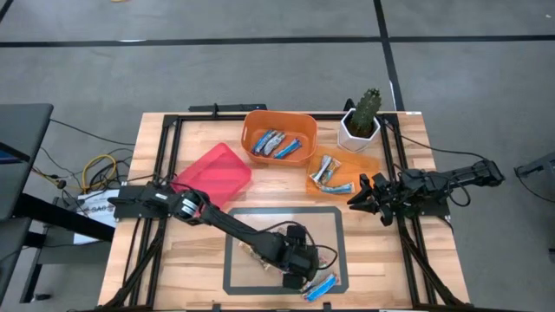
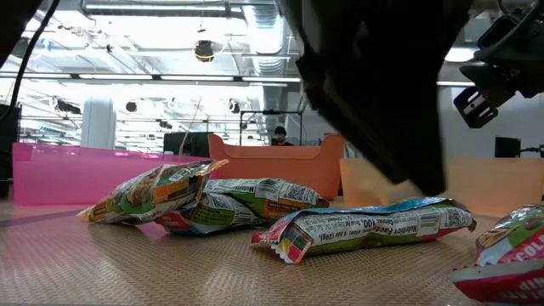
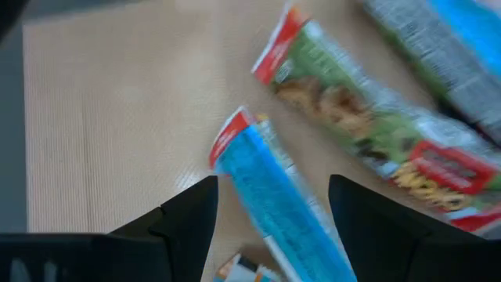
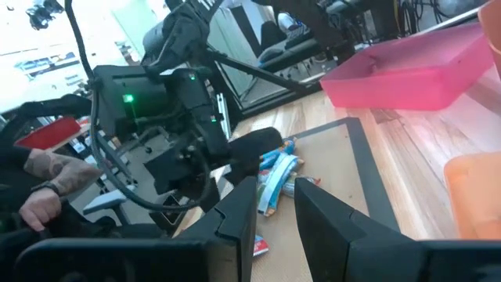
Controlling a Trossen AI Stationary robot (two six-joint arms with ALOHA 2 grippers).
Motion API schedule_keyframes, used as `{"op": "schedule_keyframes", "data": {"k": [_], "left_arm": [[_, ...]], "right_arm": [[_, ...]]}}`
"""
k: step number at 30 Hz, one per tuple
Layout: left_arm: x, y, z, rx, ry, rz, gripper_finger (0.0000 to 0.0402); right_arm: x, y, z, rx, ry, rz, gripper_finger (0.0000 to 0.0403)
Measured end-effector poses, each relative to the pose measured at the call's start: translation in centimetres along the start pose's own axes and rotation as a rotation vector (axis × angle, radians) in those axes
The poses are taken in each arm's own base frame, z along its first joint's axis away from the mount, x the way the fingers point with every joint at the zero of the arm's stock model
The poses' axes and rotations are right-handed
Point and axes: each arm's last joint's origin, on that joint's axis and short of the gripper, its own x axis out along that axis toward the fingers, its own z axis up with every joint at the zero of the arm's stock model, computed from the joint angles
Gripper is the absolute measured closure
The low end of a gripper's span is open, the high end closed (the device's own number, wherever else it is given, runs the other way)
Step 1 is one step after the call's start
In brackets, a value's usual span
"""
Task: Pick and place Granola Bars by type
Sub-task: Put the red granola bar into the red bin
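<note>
Granola bars lie in three places on the wooden tabletop (image 1: pixel 199 269): a few near its front edge inside a grey taped rectangle (image 1: pixel 284 212), some in the orange bin (image 1: pixel 257 124) at the back, and some on a flat orange tray (image 1: pixel 371 165) to the right of that bin. A pink bin (image 1: pixel 212 173) sits tilted to the left of the orange one, and a potted cactus (image 1: pixel 362 117) stands at the back right.

Reaching in from the left side, the left arm has its left gripper (image 3: pixel 270 207) low over the front bars, jaws spread wide and holding nothing. A blue bar (image 3: pixel 274 207) lies between the two fingers, with a green and red bar (image 3: pixel 368 133) just beside it. From table height, green and brown bars (image 2: pixel 365 228) lie flat in a loose group.

At the right side, the right gripper (image 1: pixel 368 198) hangs above the tabletop near the tray, jaws only narrowly apart with nothing between them.

A person's hand (image 4: pixel 39 205) shows beyond the table.
</note>
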Motion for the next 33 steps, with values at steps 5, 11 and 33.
{"op": "schedule_keyframes", "data": {"k": [5, 11, 33], "left_arm": [[0.31, 0.96, -0.24, -0.102, 0.047, 0.007, 0.0164], [0.38, 1.02, -0.34, -0.253, 0.088, -0.063, 0.0164], [0.26, 0.72, -0.72, -0.310, 0.097, -0.008, 0.0164]], "right_arm": [[0.00, -0.01, -0.03, 0.000, 0.003, -0.001, 0.0321], [0.00, -0.01, -0.02, 0.000, 0.002, -0.001, 0.0321], [0.00, -0.01, -0.03, 0.000, 0.003, -0.001, 0.0321]]}}
